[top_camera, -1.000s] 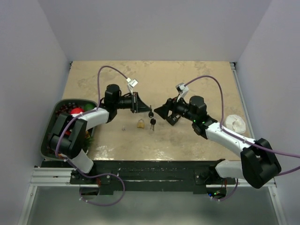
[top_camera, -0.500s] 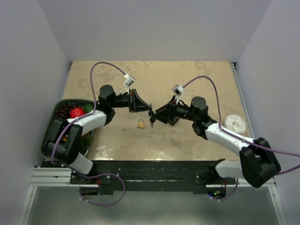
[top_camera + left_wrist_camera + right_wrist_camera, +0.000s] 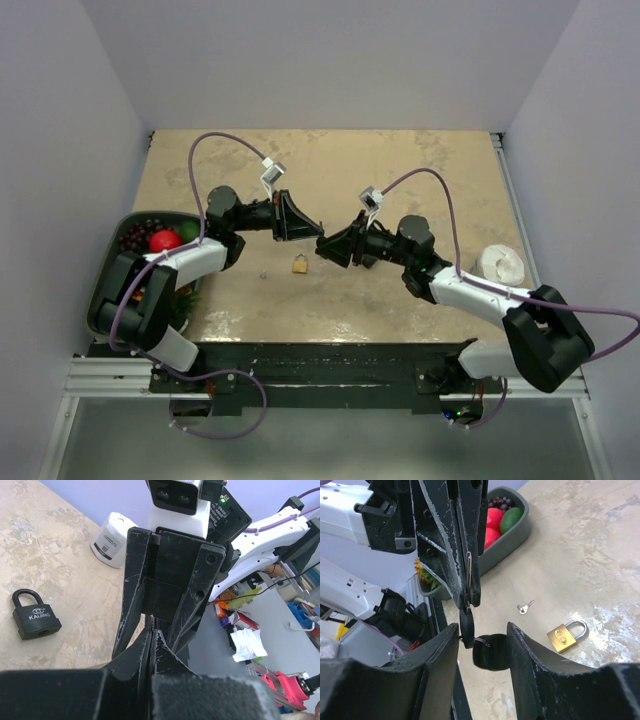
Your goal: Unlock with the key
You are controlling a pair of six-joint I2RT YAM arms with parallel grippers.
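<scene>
padlock is nearest the bases, flat on the table. Shackle looks seated and nothing is touching it. A small loose key lies near it on the bin side. Both are where they were a second ago.

The change is just beyond and above them. The right gripper is now tip to tip with the left gripper. A second ago there was a clear gap between them in the top view, half a second ago a smaller one, now none. The right arm does the closing. The left tip is in roughly the same spot.

The left gripper is clamped on the key bunch. A thin strip of metal is pinched between its tips, and the ring and black key heads dangle below. The right gripper is spread, one finger either side of the dangling heads, not closed on them. Can't tell whether the lower head already touches a finger.

My read is a mid-air handover of the keys from left to right, now at pre-grasp. The unlock itself hasn't started. Next, the right gripper needs a square pinch on one head before the left lets go. The heads swing free on the ring, so a twist or slip is the risk. I can't tell which key fits the padlock, one from the bunch or the loose one.

Further out, the fruit bin is off to the left and a white roll is on the right. Both are well apart from the action.
</scene>
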